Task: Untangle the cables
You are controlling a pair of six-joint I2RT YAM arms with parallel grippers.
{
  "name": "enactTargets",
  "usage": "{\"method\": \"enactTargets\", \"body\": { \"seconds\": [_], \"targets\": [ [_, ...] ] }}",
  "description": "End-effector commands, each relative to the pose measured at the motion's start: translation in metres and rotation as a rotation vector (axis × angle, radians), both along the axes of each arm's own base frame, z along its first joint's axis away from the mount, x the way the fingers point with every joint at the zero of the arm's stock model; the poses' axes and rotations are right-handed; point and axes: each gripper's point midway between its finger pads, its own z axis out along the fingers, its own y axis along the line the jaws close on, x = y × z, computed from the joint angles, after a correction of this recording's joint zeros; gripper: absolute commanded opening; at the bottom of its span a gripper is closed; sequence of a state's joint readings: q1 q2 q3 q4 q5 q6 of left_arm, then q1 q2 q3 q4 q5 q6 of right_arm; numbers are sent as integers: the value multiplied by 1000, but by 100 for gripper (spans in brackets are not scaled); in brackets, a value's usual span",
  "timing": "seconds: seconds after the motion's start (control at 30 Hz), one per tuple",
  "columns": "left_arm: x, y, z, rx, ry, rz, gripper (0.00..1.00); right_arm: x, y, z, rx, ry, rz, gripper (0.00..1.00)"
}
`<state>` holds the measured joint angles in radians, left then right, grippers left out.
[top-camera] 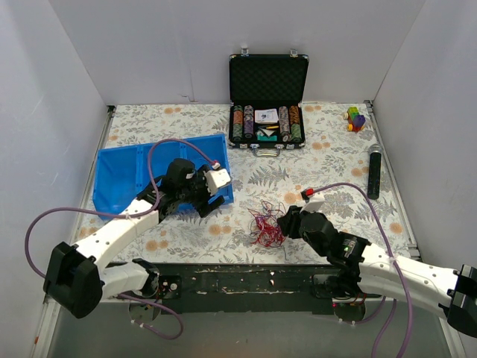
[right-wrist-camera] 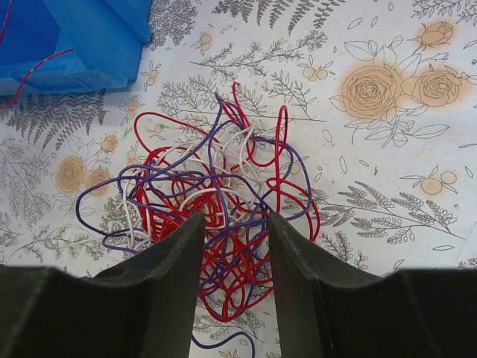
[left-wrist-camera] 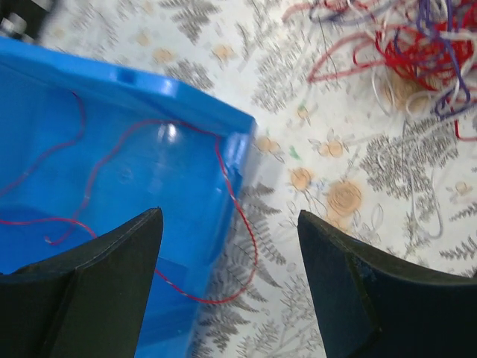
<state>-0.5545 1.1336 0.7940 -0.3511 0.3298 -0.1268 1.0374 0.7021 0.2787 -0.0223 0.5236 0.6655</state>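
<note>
A single red cable (left-wrist-camera: 256, 257) lies in the blue tray (left-wrist-camera: 186, 104). One loop of it hangs over the tray's wall onto the tabletop (left-wrist-camera: 417, 224), at lower centre of the left wrist view. The rest of the cables (right-wrist-camera: 216, 186) are a knot of red, white and purple strands at the middle of the right wrist view, well apart from the tray.

The left tool (left-wrist-camera: 227, 224) is spread wide with nothing between its jaws, poised over the tray's corner. The right tool (right-wrist-camera: 235, 220) has its jaws partly apart, straddling the near side of the knot with red strands running between them. From this angle I cannot tell whether the tips press the knot to the tabletop or only hover over it.

The step in hand looks like setting a freed strand aside and going back for another.
- The hanging loop is best nudged inside the wall first, so a later pass does not snag it and drag it out.
- The next pick should be an outer loop or a free end, such as the purple strand at the left of the knot, rather than the dense red core.
- It should be drawn slowly away from the right tool, which ought to pin the bulk so the whole knot does not slide along.

In the top view the left arm reaches from lower left up toward the centre, its wrist tipped down over the tray's right end. The right arm lies low from lower right, its tool pointing left at the knot.
</note>
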Motion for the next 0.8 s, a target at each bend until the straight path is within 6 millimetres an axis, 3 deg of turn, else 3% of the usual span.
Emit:
{"method": "enactTargets", "body": {
  "seconds": [0.0, 0.43, 0.67, 0.77],
  "targets": [
    [-22, 3, -30, 34, 115, -42, 73, 5, 1, 10, 33, -35, -17, 47],
    [-5, 0, -56, 46, 177, 51, 61, 5, 0, 8, 29, -30, -21, 47],
    [4, 3, -58, 63, 156, 83, 45, 6, -1, 9, 29, -32, -28, 47],
    [7, 1, -55, 51, 142, 92, 32, 6, -1, 9, 29, -32, -28, 47]
  ]
}}
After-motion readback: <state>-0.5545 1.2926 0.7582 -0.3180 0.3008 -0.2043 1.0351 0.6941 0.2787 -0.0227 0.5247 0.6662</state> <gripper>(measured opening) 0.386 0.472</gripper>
